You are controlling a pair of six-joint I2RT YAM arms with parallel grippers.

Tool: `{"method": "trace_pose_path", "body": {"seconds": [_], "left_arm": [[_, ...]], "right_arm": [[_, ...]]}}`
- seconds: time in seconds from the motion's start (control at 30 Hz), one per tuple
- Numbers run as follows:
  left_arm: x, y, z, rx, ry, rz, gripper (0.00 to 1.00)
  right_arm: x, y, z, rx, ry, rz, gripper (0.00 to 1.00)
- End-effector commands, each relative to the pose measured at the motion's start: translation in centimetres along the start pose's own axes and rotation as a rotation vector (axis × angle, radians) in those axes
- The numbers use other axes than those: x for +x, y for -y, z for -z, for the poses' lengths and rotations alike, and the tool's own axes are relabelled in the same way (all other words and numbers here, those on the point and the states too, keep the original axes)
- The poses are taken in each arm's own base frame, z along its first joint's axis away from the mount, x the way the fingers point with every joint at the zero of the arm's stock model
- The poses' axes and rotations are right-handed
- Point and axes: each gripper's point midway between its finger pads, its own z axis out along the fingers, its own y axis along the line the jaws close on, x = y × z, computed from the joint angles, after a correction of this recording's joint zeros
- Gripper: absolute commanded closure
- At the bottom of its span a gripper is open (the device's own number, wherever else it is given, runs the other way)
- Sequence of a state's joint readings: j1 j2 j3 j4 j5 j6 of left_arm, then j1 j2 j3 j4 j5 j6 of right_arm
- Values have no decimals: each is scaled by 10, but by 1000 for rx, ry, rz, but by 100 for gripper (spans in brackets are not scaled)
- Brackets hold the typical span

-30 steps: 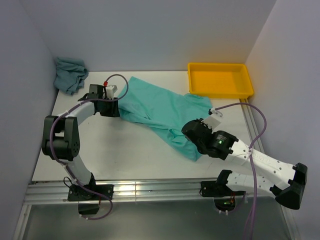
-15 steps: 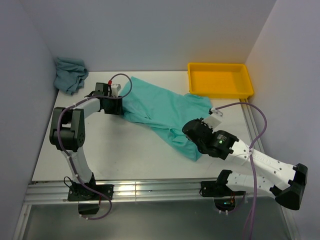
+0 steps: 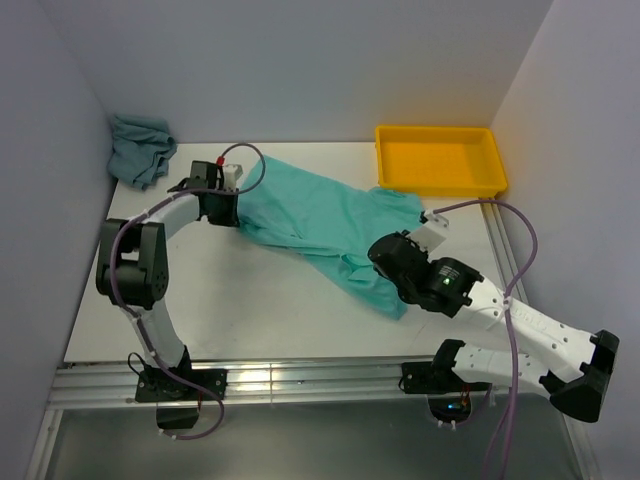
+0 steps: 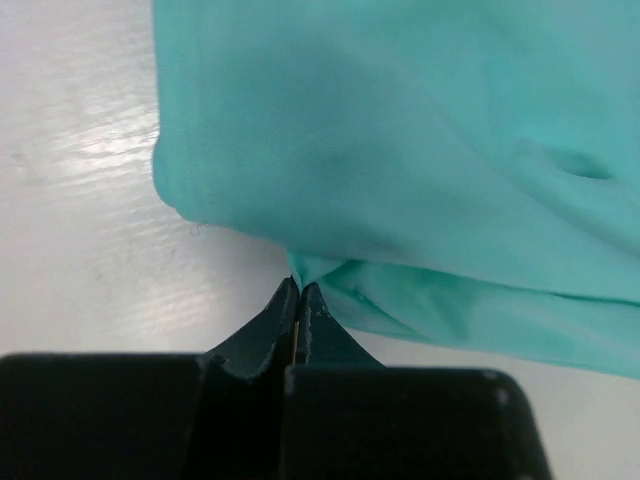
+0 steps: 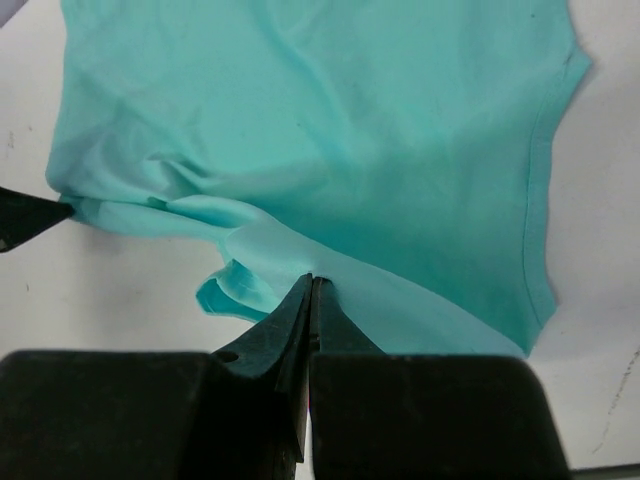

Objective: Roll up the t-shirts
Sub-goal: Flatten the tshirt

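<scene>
The mint-green t-shirt (image 3: 320,210) lies spread slantwise across the table, from back left to front right. My left gripper (image 3: 238,212) is at its left end, shut on a pinch of the folded edge (image 4: 299,285). The cloth (image 4: 400,150) bunches just beyond the tips. My right gripper (image 3: 378,255) is over the shirt's near right part, shut on a fold of cloth (image 5: 312,280), and a small loop of fabric (image 5: 225,295) curls to its left. The other, blue-grey teal t-shirt (image 3: 140,148) sits crumpled in the back left corner, away from both grippers.
A yellow tray (image 3: 440,160) stands at the back right, just beyond the shirt's far right corner. Grey walls close in the table at the left, back and right. Bare white tabletop (image 3: 250,300) lies in front of the shirt.
My left gripper, open at the shirt's left end before, has slid a little back and shut on its edge. The right arm has risen slightly, still shut on the cloth.
</scene>
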State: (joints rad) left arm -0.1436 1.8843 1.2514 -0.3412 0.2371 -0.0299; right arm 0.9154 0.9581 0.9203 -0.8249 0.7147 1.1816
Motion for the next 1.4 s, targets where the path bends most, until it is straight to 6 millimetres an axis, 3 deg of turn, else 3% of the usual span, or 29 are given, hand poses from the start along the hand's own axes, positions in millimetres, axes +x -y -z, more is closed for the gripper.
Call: {"method": "trace_pose_path", "body": {"seconds": [0.0,0.2,0.23,0.33,0.43,0.47,0.63,0.67,0.87,1.0,1.03,1.13,1.37], "left_arm": [[-53,8,70,-23,164,-95,100],[-89,4,161,-64,307,-114,100],[-91,4,172,-67,321,-116,100],[-102,1,228,-105,430,-123,100],[-106,2,263,-145,512,-133,100],[-108,-3,288,-178,569,-119,100],[-116,11,354,-227,753,-117,100],[-116,16,375,-240,807,-114,100],[-119,36,447,-258,1020,-94,100],[-131,41,464,-253,1057,-96,100],[-138,36,454,-256,1030,-85,100],[-147,35,459,-262,1046,-80,100],[-156,37,499,-311,1186,-78,100]], "right_arm": [[-37,-17,13,-32,79,-10,100],[-76,-38,32,-92,131,29,100],[-80,-43,33,-100,135,38,100],[-97,-58,44,-132,153,77,100],[-118,-74,59,-174,179,108,100],[-129,-83,69,-210,191,118,100],[-163,-111,105,-361,241,134,100],[-173,-119,118,-412,254,149,100],[-215,-159,175,-643,330,186,100],[-236,-177,193,-699,377,201,100],[-237,-184,192,-702,380,212,100],[-252,-193,203,-728,434,213,100],[-288,-206,224,-743,552,221,100]]}}
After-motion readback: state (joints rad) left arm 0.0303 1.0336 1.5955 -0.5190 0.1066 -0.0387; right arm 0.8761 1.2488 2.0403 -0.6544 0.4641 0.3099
